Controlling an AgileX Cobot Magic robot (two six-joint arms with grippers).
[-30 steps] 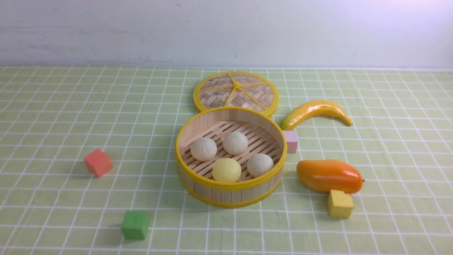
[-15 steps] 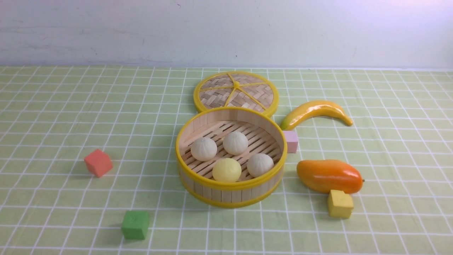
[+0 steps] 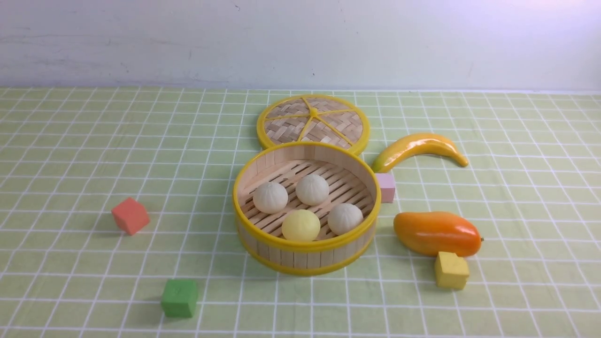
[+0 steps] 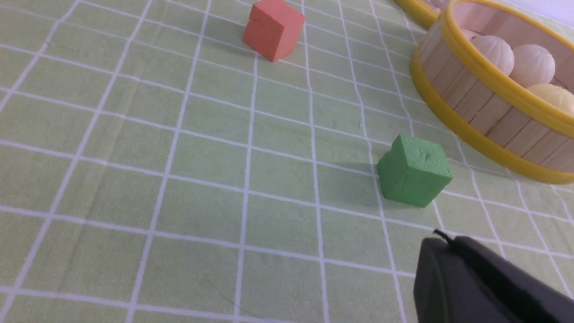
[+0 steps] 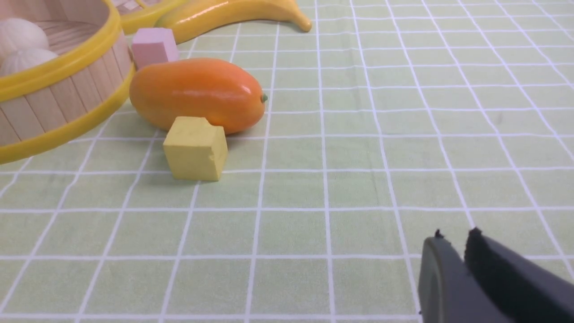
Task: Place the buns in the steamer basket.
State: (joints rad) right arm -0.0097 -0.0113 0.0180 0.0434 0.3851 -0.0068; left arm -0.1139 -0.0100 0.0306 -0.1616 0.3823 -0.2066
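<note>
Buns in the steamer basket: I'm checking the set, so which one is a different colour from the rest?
The pale yellow bun, smooth and nearest the camera in the steamer basket. The other three buns are off-white with faint pleats.

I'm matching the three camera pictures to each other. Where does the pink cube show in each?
Front view: pink cube touching the basket's right side, below the banana.
Left wrist view: not in it.
Right wrist view: pink cube between basket and banana, beyond the mango.
Shared landmark: the basket.
</note>
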